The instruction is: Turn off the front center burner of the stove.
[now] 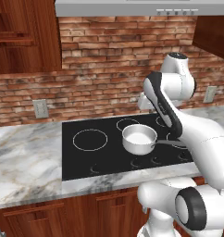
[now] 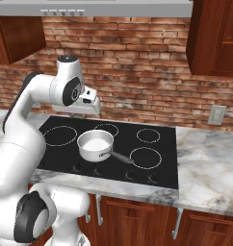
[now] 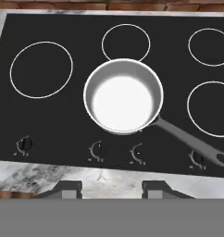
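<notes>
The stove (image 3: 63, 120) is a glossy black glass cooktop set in the counter, also seen in the left base view (image 1: 86, 162) and the right base view (image 2: 166, 158). A small steel saucepan (image 3: 123, 97) (image 1: 139, 139) (image 2: 95, 144) stands at front centre with its dark handle pointing right. It covers the front center burner, so no ring or red glow shows there. Several small dial controls line the front edge, two of them (image 3: 97, 150) (image 3: 138, 152) just below the pan. My gripper (image 3: 112, 187) (image 2: 84, 114) hangs high above the stove's front edge, open and holding nothing.
A large plain ring (image 3: 41, 69) lies left of the pan, a smaller ring (image 3: 126, 44) behind it, and two more rings (image 3: 211, 109) to the right. Marble counter (image 1: 26, 162) flanks the stove, with a brick wall (image 2: 137, 72) and a hood (image 1: 132, 7) above.
</notes>
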